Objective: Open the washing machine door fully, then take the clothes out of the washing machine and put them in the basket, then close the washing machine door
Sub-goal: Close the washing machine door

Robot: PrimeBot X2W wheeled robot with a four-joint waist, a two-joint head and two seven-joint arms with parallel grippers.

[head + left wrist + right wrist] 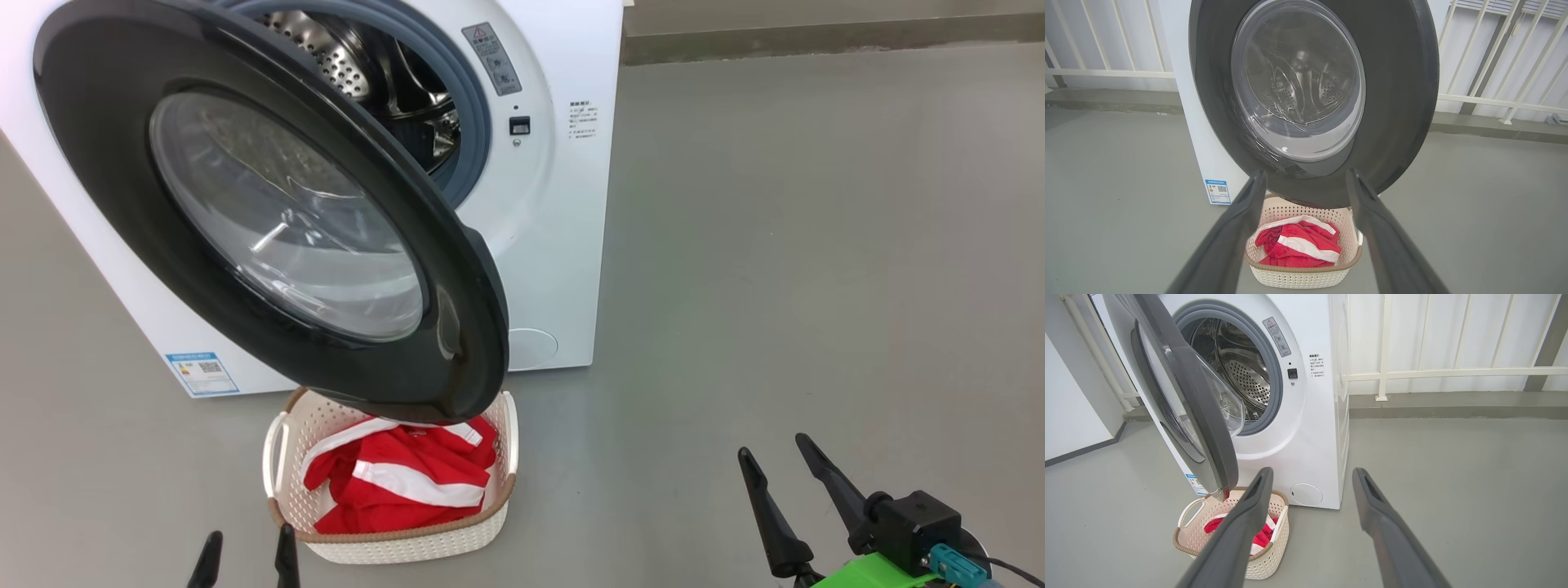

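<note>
Red clothes [408, 482] in basket [408, 551], door [286, 220] part open, left gripper [250, 532] and right gripper [771, 445] spread wide, both empty.
Shows door swung out at an angle from the washer [555, 204], black rim towards the head camera, lower edge hanging over the basket's far rim. Puts basket on grey floor [816, 245] just before the washer's front, under the door. Has the white-striped clothes heaped inside, up near the brown rim. Gives a glimpse of steel drum [359, 65] past the door's upper edge. Places left gripper low, just short of the basket's near-left corner, fingers far apart, clasping nothing. Places right gripper well to the right over bare floor, fingers likewise far apart, nothing between them, well clear of door and basket. In the left wrist view, frames basket and door's lower rim between the fingers.
</note>
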